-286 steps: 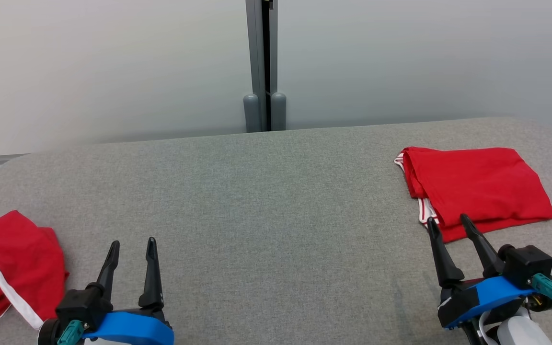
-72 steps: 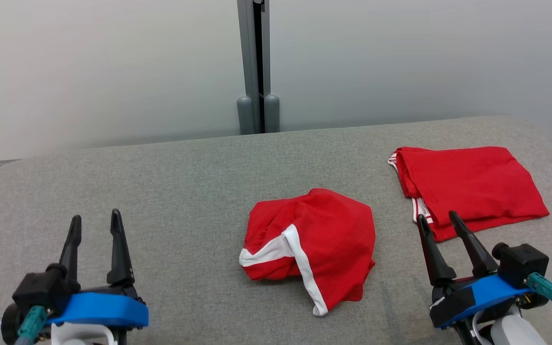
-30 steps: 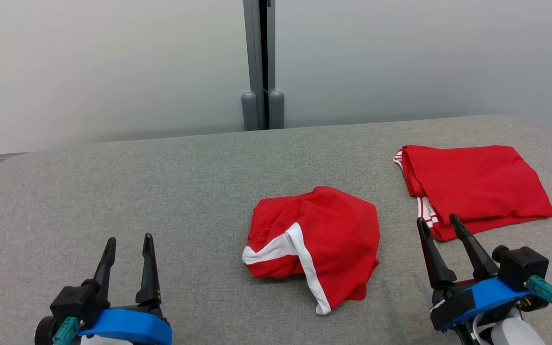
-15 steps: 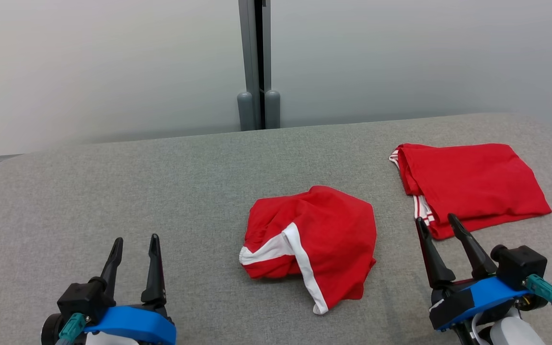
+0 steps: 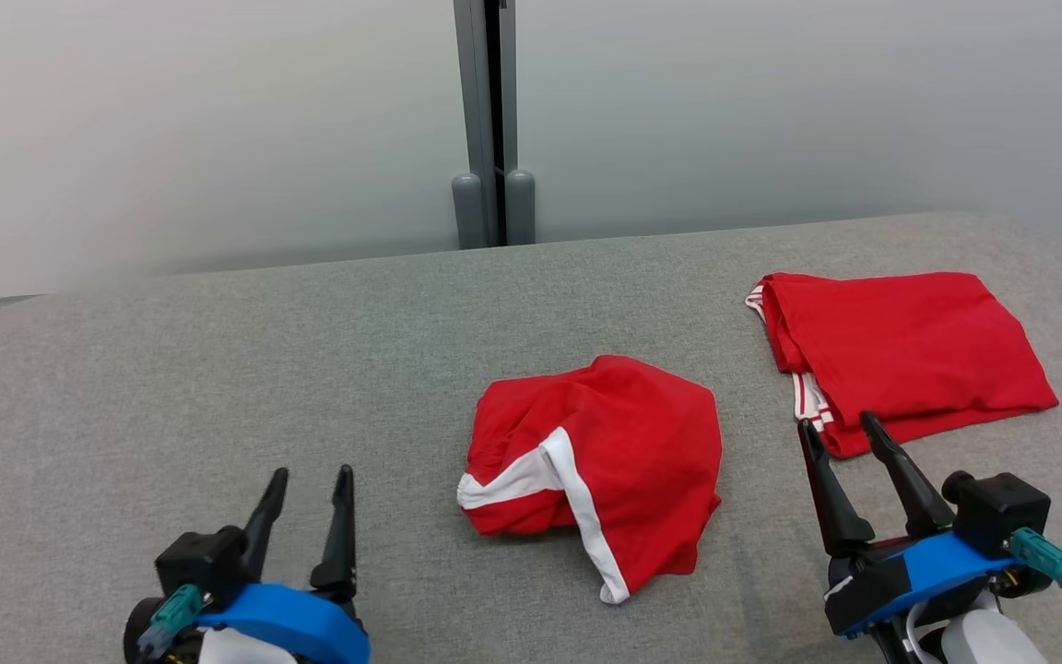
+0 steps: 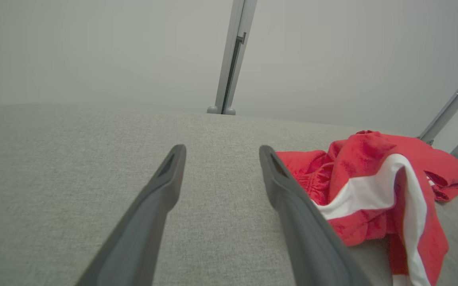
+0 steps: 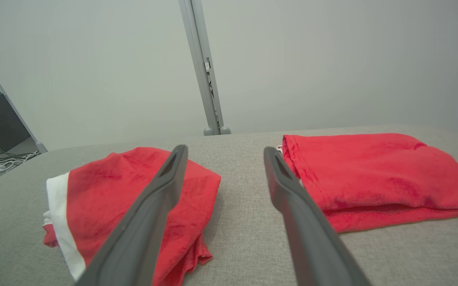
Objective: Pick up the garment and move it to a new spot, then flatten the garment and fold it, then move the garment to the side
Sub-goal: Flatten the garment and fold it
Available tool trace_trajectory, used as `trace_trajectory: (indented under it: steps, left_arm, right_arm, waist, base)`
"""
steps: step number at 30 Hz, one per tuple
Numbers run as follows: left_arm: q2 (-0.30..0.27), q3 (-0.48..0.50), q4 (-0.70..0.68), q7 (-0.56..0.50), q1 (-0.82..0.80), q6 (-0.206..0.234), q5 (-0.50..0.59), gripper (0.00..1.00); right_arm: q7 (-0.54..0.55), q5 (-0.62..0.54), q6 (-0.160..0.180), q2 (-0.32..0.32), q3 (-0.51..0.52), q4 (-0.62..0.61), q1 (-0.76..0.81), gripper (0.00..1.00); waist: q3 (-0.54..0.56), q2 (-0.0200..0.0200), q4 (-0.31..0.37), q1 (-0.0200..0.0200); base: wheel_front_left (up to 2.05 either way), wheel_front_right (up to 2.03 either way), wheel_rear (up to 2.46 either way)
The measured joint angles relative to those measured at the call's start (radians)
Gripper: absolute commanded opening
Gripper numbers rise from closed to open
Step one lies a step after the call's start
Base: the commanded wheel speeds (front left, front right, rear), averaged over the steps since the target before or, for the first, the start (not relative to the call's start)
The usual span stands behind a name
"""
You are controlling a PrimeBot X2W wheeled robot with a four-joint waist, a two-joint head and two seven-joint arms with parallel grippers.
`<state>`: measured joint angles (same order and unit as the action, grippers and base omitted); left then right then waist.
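taking the head view as a clock face, the garment (image 5: 595, 470) lies in a crumpled red heap just past the centre toward 6 o'clock, on the grey cloth-covered table (image 5: 310, 350). a white stripe (image 5: 577, 498) crosses its near side and bends down to a loose corner at the heap's own 6 o'clock. both grippers are clear of it.

a folded cloth (image 5: 909, 350), also red, lies flat at 3 o'clock, apart from the heap with bare table between them. thin white and red trim shows along its 9 o'clock edge.

the left gripper (image 5: 312, 472) sits at 7 o'clock, its two dark fingers spread apart and empty, tips pointing toward 12 o'clock over bare table. in the left wrist view the garment lies at 4 o'clock, partly behind the right-hand finger.

the right gripper (image 5: 834, 421) sits at 4 o'clock, its fingers likewise apart and holding nothing. in the head view its tips overlap the folded cloth's near edge. in the right wrist view bare table shows between the fingers, with the garment at 8 o'clock and the folded cloth at 3 o'clock.

a grey post (image 5: 485, 120) rises at 12 o'clock behind the table, against a pale wall (image 5: 218, 120).
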<state>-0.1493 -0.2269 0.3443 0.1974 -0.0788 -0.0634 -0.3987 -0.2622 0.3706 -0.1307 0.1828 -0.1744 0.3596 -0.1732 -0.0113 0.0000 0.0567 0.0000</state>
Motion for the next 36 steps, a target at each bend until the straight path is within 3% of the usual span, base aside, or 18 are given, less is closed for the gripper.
trace_trajectory:
  steps: [9,18,32,33,34,36]
  left_arm:
    - [0.011,-0.086,0.052,-0.125,-0.042,-0.049,-0.054,1.00]
    - [0.007,-0.183,0.128,-0.225,-0.108,-0.061,-0.129,1.00]
    - [-0.029,-0.263,0.214,-0.218,-0.178,-0.066,-0.243,1.00]
    - [-0.030,-0.273,0.218,-0.219,-0.181,-0.066,-0.249,0.87]
    - [-0.032,-0.280,0.222,-0.219,-0.185,-0.066,-0.256,0.62]
    - [-0.036,-0.294,0.227,-0.214,-0.194,-0.066,-0.267,0.25]
  right_arm:
    - [0.000,0.003,0.000,0.000,-0.009,-0.001,-0.013,1.00]
    - [0.000,0.005,0.000,-0.003,-0.012,-0.004,-0.030,1.00]
    - [0.000,0.005,0.000,-0.012,-0.007,-0.005,-0.040,1.00]
    - [0.000,0.005,0.000,-0.012,-0.006,-0.005,-0.040,1.00]
    - [0.000,0.005,0.000,-0.012,-0.006,-0.005,-0.040,1.00]
    - [0.000,0.005,0.000,-0.013,-0.006,-0.004,-0.041,1.00]
  waist:
    - [-0.020,0.0000,0.022,0.0000]
    - [-0.055,0.0001,0.067,0.0000]
    - [-0.078,0.0001,0.116,0.0001]
    - [-0.078,0.0001,0.116,0.0001]
    - [-0.079,0.0001,0.116,0.0001]
    - [-0.080,0.0001,0.115,0.0001]
  base:
    - [0.00,0.00,0.00]
    - [0.00,0.00,0.00]
    - [0.00,0.00,0.00]
    - [0.00,0.00,0.00]
    - [0.00,0.00,0.00]
    - [0.00,0.00,0.00]
